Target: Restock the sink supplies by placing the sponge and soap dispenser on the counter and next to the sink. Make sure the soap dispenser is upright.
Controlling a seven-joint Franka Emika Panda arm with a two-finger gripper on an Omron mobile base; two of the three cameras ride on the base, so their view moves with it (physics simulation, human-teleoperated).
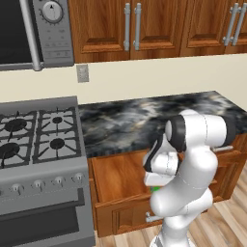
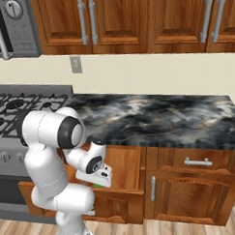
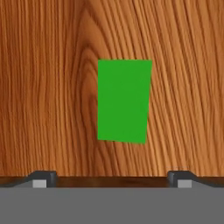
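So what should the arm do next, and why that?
Probably lower straight down onto the sponge. The hand view shows it lying flat on the wooden floor of the open drawer, centred between the open jaws of the gripper, with nothing held yet. Closing on it would likely come after that.

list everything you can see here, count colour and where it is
sponge: 1, bright green, flat on the wooden floor of the open drawer, under the hand
drawer: 1, brown wood, pulled open below the counter
counter: 1, black with grey-white veins, right of the stove
stove: 1, grey with black burners, left of the counter
microwave: 1, grey, above the stove
upper cabinets: brown wood, grey handles, along the top
wall outlet: 1, grey, on the cream wall
arm: 1, white with dark joints, reaching down into the drawer
gripper: 1, dark tips, open, above the sponge
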